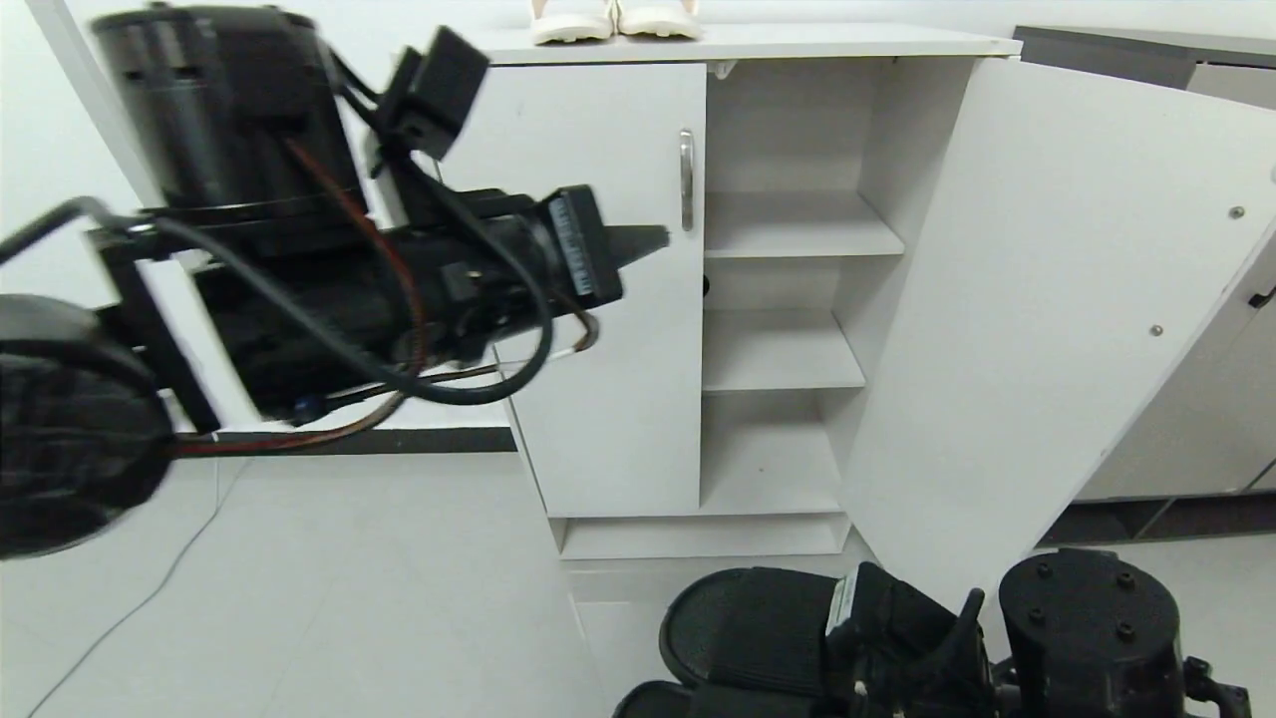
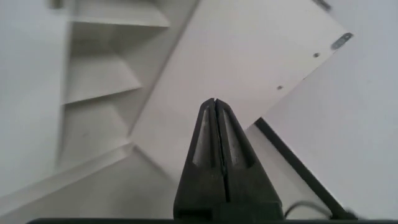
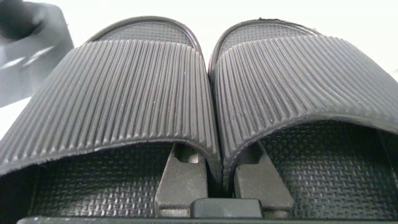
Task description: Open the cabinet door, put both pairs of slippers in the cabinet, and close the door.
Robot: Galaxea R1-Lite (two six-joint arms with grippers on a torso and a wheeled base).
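You're looking at 2 black slippers (image 3: 143, 93) side by side, toes away from the camera, ribbed straps arching over textured footbeds. Your right gripper (image 3: 219, 168) has 1 finger (image 3: 180, 180) under each strap, pinching their touching inner edges together.

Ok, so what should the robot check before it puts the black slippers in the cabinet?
1. Door open: ok. The open door is swung wide.
2. Room inside: ok. The shelves show bare white boards.
3. Slippers held: ok. The right gripper pinches the black slippers together by their inner edges.
4. Other arm out of the way: cannot tell. The left gripper hangs shut in front of the closed door, close to the opening's edge.
5. Second pair ready: not ok. The white slippers sit on top of the cabinet, not gripped.
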